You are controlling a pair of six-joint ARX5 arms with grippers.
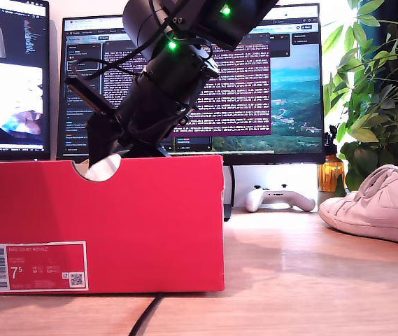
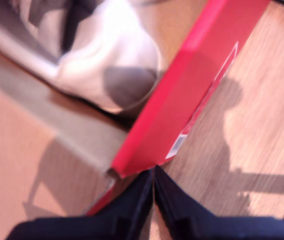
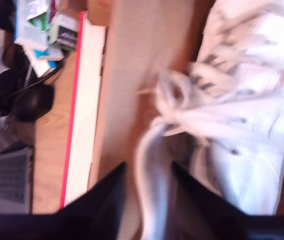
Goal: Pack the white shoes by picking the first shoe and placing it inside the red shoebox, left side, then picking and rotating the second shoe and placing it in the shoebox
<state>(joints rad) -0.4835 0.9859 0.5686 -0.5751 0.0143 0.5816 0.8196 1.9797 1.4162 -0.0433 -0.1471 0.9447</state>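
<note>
White shoe (image 3: 221, 125) collar between my second gripper (image 3: 149, 192) fingers.

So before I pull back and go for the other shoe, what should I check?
1. One white shoe inside the red shoebox: ok, both wrist views show it lying in the box.
2. My second gripper released: cannot tell; its fingers straddle the shoe's collar, but the picture is blurred.
3. My first gripper free: ok, shut on nothing, above the box's wall.
4. Other shoe reachable: ok, it sits on the table at the exterior view's right, apart from the box.
5. Game controller out of the way: ok, it lies behind, not touching that shoe.
</note>
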